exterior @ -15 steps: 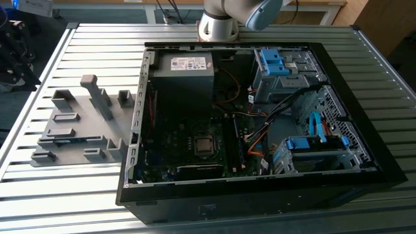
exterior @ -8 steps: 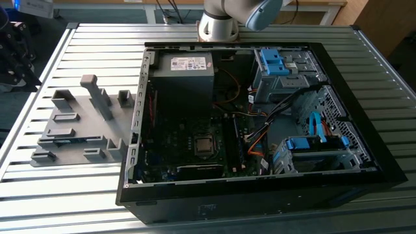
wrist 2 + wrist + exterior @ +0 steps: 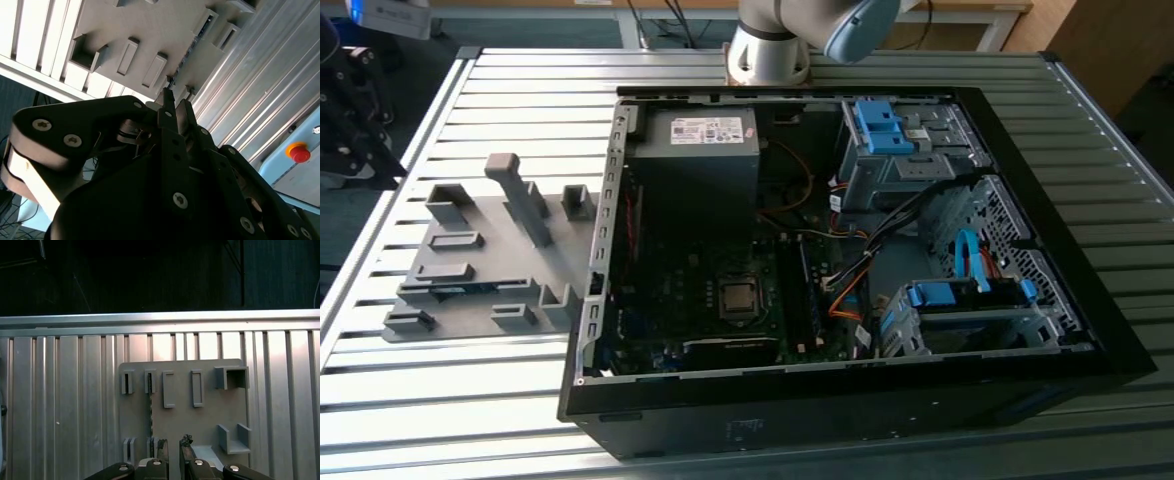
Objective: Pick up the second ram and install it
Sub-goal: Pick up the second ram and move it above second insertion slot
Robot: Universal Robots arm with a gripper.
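First wrist view: the ram (image 3: 150, 412) is seen standing on edge in slots of the tray (image 3: 220, 410). The gripper (image 3: 174, 452) is held near one end of it, fingers (image 3: 186, 447) narrowly parted, nothing gripped. In the exterior view, the motherboard (image 3: 667, 285) is housed in the case (image 3: 854, 420).

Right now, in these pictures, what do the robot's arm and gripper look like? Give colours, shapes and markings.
The arm is a silver-grey cylinder with a pale blue-grey joint cap. In the second wrist view the gripper is matte black: rounded link plates with silver screw heads, narrowing to two slim jaws.
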